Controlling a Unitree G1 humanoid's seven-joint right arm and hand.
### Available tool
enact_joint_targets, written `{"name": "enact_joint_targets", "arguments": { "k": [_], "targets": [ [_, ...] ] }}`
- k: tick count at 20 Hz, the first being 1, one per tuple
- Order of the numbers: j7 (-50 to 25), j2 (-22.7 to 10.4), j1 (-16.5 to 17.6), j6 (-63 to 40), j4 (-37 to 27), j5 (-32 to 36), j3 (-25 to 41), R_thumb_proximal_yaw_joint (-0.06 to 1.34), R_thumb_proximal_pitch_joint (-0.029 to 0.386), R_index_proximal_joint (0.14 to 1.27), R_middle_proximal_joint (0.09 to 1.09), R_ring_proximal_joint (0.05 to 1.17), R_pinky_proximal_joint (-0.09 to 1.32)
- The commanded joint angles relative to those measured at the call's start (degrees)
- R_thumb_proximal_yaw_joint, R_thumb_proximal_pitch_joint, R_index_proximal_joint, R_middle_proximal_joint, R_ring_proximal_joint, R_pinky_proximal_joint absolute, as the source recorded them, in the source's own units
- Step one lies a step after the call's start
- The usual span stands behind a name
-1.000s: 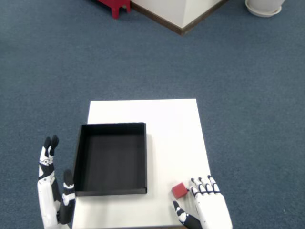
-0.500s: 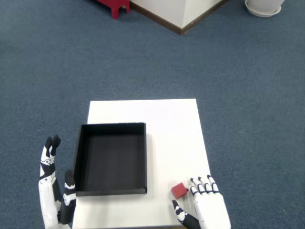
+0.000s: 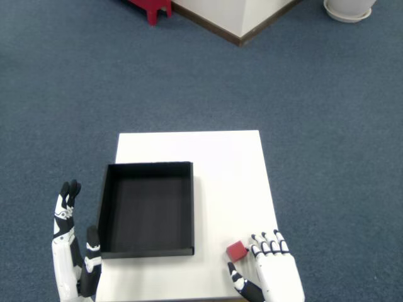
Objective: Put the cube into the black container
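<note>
A small red cube (image 3: 237, 251) lies on the white table (image 3: 220, 170) near its front right corner. My right hand (image 3: 269, 272) rests just right of and in front of the cube, fingers spread, thumb below the cube, fingertips (image 3: 256, 249) beside it; whether they touch it I cannot tell. The black container (image 3: 146, 209) is an open shallow tray on the table's left half, with nothing inside. The cube sits about a cube's width right of the container's front right corner.
The left hand (image 3: 70, 251) hangs open beyond the table's left edge, next to the container. Blue carpet surrounds the table. A red stool leg (image 3: 153, 9), a white wall corner (image 3: 236, 19) and a white pot (image 3: 347, 9) lie far back.
The left hand has sunk slightly lower. The right hand and the cube have barely moved.
</note>
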Motion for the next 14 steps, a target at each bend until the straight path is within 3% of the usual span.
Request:
{"name": "enact_joint_targets", "arguments": {
  "k": [1,14],
  "targets": [
    [-1.08,0.0,-1.31,1.32,-0.31,0.5,-0.24,0.26,0.126,0.65,0.32,0.28,0.0],
    [-1.89,0.19,-1.41,3.43,-1.61,1.23,0.72,0.27,0.135,0.67,0.32,0.27,0.0]
  ]
}}
